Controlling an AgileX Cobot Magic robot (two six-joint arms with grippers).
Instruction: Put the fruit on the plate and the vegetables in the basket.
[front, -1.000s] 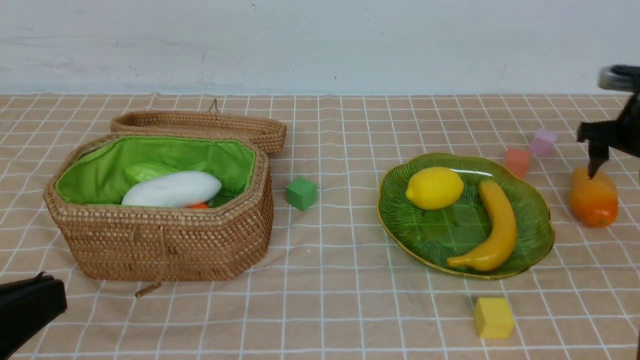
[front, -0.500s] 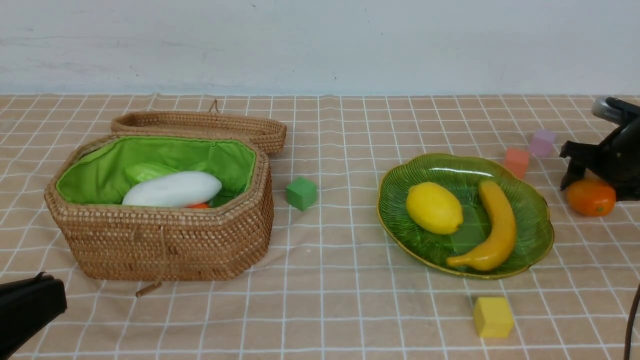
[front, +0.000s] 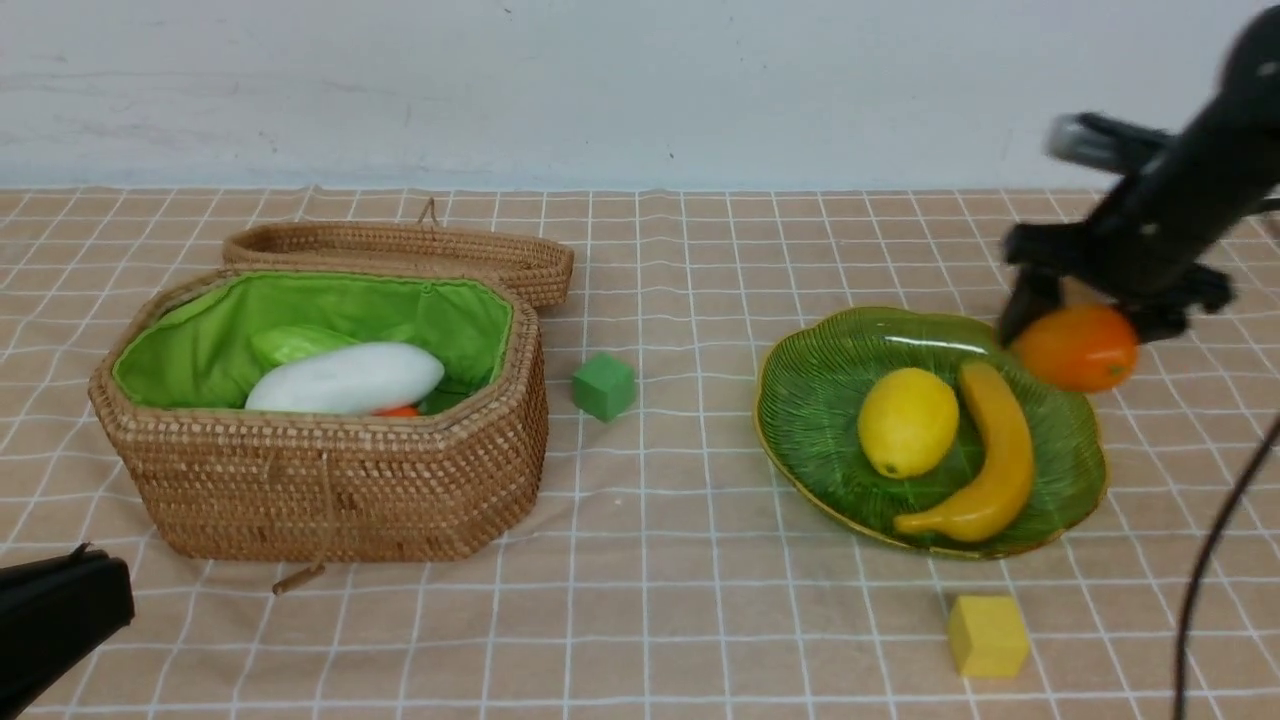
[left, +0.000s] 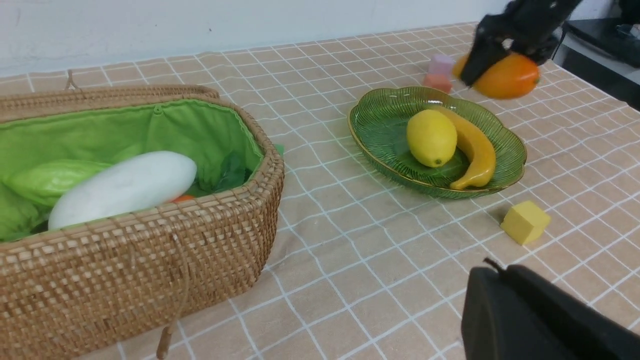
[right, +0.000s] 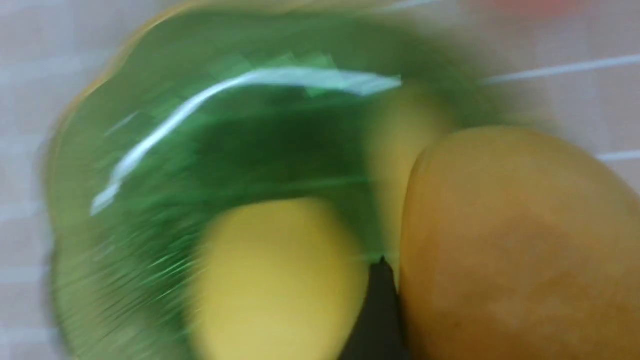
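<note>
The right gripper (front: 1075, 325) pinches the oval orange mango-like fruit (front: 1076, 347) in the air over the 1 o'clock rim of the ribbed translucent green glass plate (front: 810, 400), which carries the yellow lemon (front: 907, 421) and curved yellow-orange banana (front: 985, 460). The left gripper (front: 55, 615), pressed together, sits at 7 o'clock of the octagonal brown wicker basket (front: 330, 480) containing the white radish (front: 345, 379).
</note>
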